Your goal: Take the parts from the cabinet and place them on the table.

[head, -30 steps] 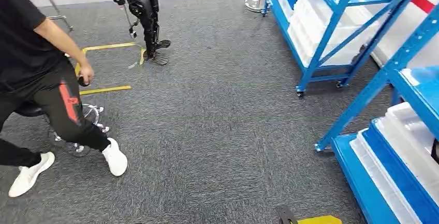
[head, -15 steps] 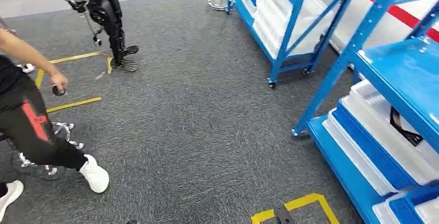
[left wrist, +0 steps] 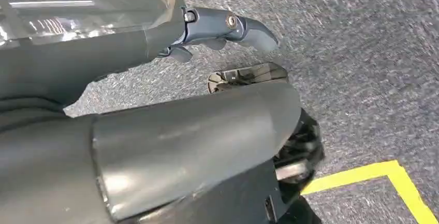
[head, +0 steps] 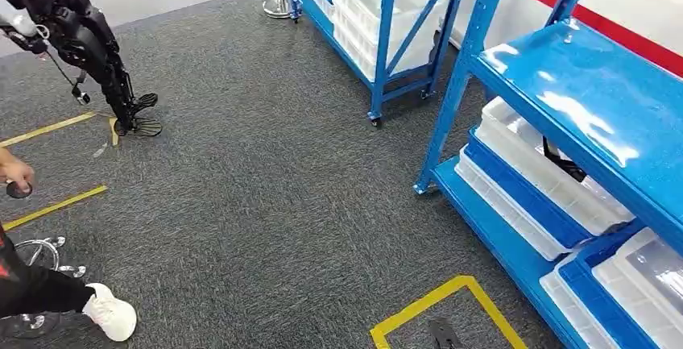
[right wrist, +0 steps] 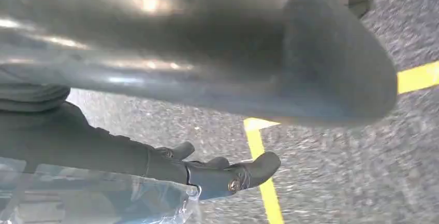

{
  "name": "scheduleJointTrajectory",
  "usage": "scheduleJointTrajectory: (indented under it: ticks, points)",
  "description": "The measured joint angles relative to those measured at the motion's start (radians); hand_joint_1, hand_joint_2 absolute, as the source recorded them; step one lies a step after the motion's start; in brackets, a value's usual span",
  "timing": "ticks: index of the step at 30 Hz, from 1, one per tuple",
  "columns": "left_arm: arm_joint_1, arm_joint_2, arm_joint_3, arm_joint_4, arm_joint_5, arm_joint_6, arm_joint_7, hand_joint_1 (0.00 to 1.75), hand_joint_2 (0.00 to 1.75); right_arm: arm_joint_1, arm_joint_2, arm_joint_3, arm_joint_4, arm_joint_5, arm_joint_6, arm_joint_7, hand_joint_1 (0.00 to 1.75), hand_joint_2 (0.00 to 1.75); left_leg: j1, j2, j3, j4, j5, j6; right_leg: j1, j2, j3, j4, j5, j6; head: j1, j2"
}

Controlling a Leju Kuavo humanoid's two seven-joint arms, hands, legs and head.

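Grey carpet runs across part of the room. On it, right of everything else, stands the near blue cabinet, its top shelf bare and shiny. Under that shelf sit white trays on blue liners, and a dark part lies in the upper tray, close to the cabinet's front edge. Beyond the cabinet's far post is a second blue rack loaded with white bins. Well away from the cabinet, across the carpet, another dark robot stands by yellow floor tape. A person's leg and white shoe show farther still from the cabinet. A yellow tape square lies on the floor just in front of the cabinet's lowest shelf. The left hand hangs over carpet, fingers stretched apart, empty. The right hand hangs likewise, loose and empty.
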Motion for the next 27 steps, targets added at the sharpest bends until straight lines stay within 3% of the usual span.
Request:
scheduleJointTrajectory:
  ticks: [1,2,3,4,5,6,8,9,10,11,13,14,15,16,18,19,20,21,24,25,26,27]
  points:
    - [0.0,0.0,0.0,0.0,0.007,-0.023,-0.001,0.0,0.0,0.0,-0.001,-0.005,0.0,0.001,0.0,0.0,0.0,0.0,0.001,0.0,0.015,-0.045,0.04,0.002,0.001,0.015,0.002,0.0,0.0,0.0,0.0,0.0]
    - [-0.001,0.0,0.001,0.0,0.014,-0.039,-0.002,0.0,0.0,-0.001,-0.001,-0.006,0.0,0.001,0.0,0.0,0.0,0.0,0.002,-0.006,0.051,-0.125,0.092,0.005,0.001,0.03,0.005,0.001,0.0,0.0,0.0,0.0]
    - [-0.001,0.0,0.001,0.0,0.02,-0.058,-0.003,0.0,0.0,-0.001,0.0,-0.006,0.0,0.002,0.0,0.0,0.0,0.0,0.005,-0.024,0.093,-0.218,0.14,0.007,0.001,0.044,0.008,0.001,0.0,0.001,0.0,0.0]
    - [-0.001,0.001,0.003,0.0,0.033,-0.077,-0.002,0.0,0.0,-0.001,0.001,-0.007,0.0,0.002,0.0,0.0,0.0,0.0,0.011,-0.077,0.117,-0.278,0.157,0.009,-0.001,0.054,0.005,0.002,0.0,0.002,0.0,0.0]
    - [0.0,0.0,0.009,0.0,0.043,-0.09,-0.001,0.0,0.0,-0.004,0.001,-0.008,0.0,0.002,0.0,-0.001,0.0,0.0,0.012,-0.101,0.122,-0.298,0.151,0.008,0.014,0.063,-0.001,0.01,-0.001,0.008,0.001,0.0]
    - [-0.001,0.0,0.013,0.0,0.049,-0.092,0.001,0.0,0.0,-0.004,0.001,-0.009,0.0,0.002,0.0,-0.004,0.0,0.0,0.006,-0.082,0.12,-0.294,0.153,0.011,0.006,0.074,-0.009,0.005,0.004,0.015,0.001,0.0]
    - [-0.004,0.0,0.018,0.0,0.048,-0.074,0.005,0.0,0.0,0.002,0.001,-0.012,0.0,0.003,0.0,-0.01,0.0,0.0,-0.004,-0.063,0.118,-0.296,0.158,0.023,-0.003,0.098,-0.015,-0.002,0.013,0.03,0.001,0.0]
    - [-0.006,-0.001,0.018,0.0,0.045,-0.065,0.008,0.0,0.0,0.003,0.001,-0.012,0.0,0.004,0.0,-0.01,0.0,0.0,0.004,-0.047,0.123,-0.311,0.167,0.036,0.003,0.099,-0.025,0.003,0.011,0.037,0.002,0.0]
    - [-0.007,-0.001,0.019,0.0,0.044,-0.063,0.01,0.0,0.0,0.004,0.0,-0.013,0.0,0.004,0.0,-0.011,0.0,0.0,0.001,-0.034,0.127,-0.317,0.17,0.043,0.002,0.043,-0.038,0.028,-0.002,0.033,0.001,0.0]
    - [-0.005,0.003,0.021,0.0,0.043,-0.056,0.011,0.0,0.0,0.001,0.002,-0.012,0.0,0.004,0.0,-0.012,0.0,0.0,-0.001,-0.02,0.127,-0.318,0.171,0.05,0.005,0.005,-0.068,0.085,-0.031,0.026,0.008,0.0]
    - [-0.003,0.006,0.023,0.0,0.031,-0.015,0.029,0.0,0.0,-0.003,0.002,-0.013,0.0,0.007,0.0,-0.015,0.0,0.0,-0.006,0.013,0.125,-0.318,0.17,0.052,0.004,-0.025,-0.149,0.251,-0.098,0.018,0.008,0.0]
    - [-0.004,0.006,0.022,0.0,0.018,0.03,0.041,0.0,0.0,-0.002,0.001,-0.013,0.0,0.009,0.0,-0.016,0.0,0.0,-0.007,0.025,0.124,-0.318,0.17,0.052,0.003,-0.029,-0.176,0.31,-0.117,0.02,0.008,0.0]
    - [-0.004,0.006,0.022,0.0,0.011,0.077,0.049,0.0,0.0,0.001,0.001,-0.013,0.0,0.014,0.0,-0.019,0.0,0.0,-0.006,0.037,0.124,-0.318,0.17,0.052,0.001,-0.03,-0.187,0.335,-0.12,0.027,0.008,0.0]
    - [-0.004,0.006,0.022,0.0,0.011,0.131,0.055,0.0,0.0,0.002,0.0,-0.014,0.0,0.016,0.0,-0.021,0.0,0.0,-0.006,0.05,0.124,-0.318,0.169,0.051,-0.003,-0.033,-0.171,0.305,-0.106,0.038,0.008,0.0]
    - [-0.005,0.006,0.022,0.0,0.01,0.169,0.059,0.0,0.0,0.003,-0.002,-0.015,0.0,0.019,0.0,-0.023,0.0,0.0,-0.003,0.072,0.127,-0.317,0.165,0.044,-0.013,-0.054,-0.071,0.128,-0.043,0.063,0.008,0.0]
    - [-0.005,0.009,0.023,0.0,0.008,0.172,0.061,0.0,0.0,0.002,-0.002,-0.015,0.0,0.019,0.0,-0.024,0.0,0.0,-0.003,0.081,0.131,-0.314,0.161,0.037,-0.015,-0.092,-0.013,0.033,-0.016,0.072,0.008,0.0]
    - [-0.005,0.014,0.023,0.0,0.007,0.175,0.061,0.0,0.0,-0.002,0.001,-0.016,0.0,0.019,0.0,-0.025,0.0,0.0,-0.013,0.088,0.13,-0.311,0.155,0.028,-0.01,-0.122,-0.002,0.01,-0.021,0.065,0.008,0.0]
    - [-0.005,0.014,0.022,0.0,0.002,0.185,0.061,0.0,0.0,-0.002,0.001,-0.017,0.0,0.019,0.0,-0.026,0.0,0.0,-0.013,0.095,0.134,-0.31,0.152,0.021,-0.005,-0.103,0.002,0.007,-0.015,0.052,0.006,0.0]
    - [-0.012,0.014,0.021,0.0,-0.006,0.205,0.063,0.0,0.0,0.003,0.0,-0.023,0.0,0.02,0.0,-0.026,0.0,0.0,-0.007,0.119,0.148,-0.319,0.152,0.007,-0.001,-0.076,-0.008,0.007,-0.015,0.032,0.006,0.0]
    - [-0.013,0.013,0.021,-0.001,-0.007,0.205,0.064,0.0,0.0,0.004,-0.001,-0.025,0.0,0.02,0.0,-0.026,0.0,0.0,0.002,0.098,0.146,-0.309,0.14,-0.005,-0.018,-0.063,0.003,0.003,-0.01,0.021,0.005,0.0]
    - [-0.013,0.015,0.021,-0.001,-0.008,0.205,0.064,0.0,0.0,0.003,-0.001,-0.028,0.0,0.02,0.0,-0.027,0.0,0.0,0.004,0.055,0.135,-0.279,0.115,-0.005,-0.015,-0.055,0.003,0.003,-0.012,0.017,0.003,0.0]
    - [-0.012,0.014,0.02,-0.001,-0.008,0.205,0.064,0.0,0.0,0.001,-0.002,-0.03,0.0,0.02,0.0,-0.027,0.0,0.0,0.004,0.026,0.102,-0.206,0.069,-0.003,-0.012,-0.046,0.003,0.003,-0.01,0.004,0.002,0.0]
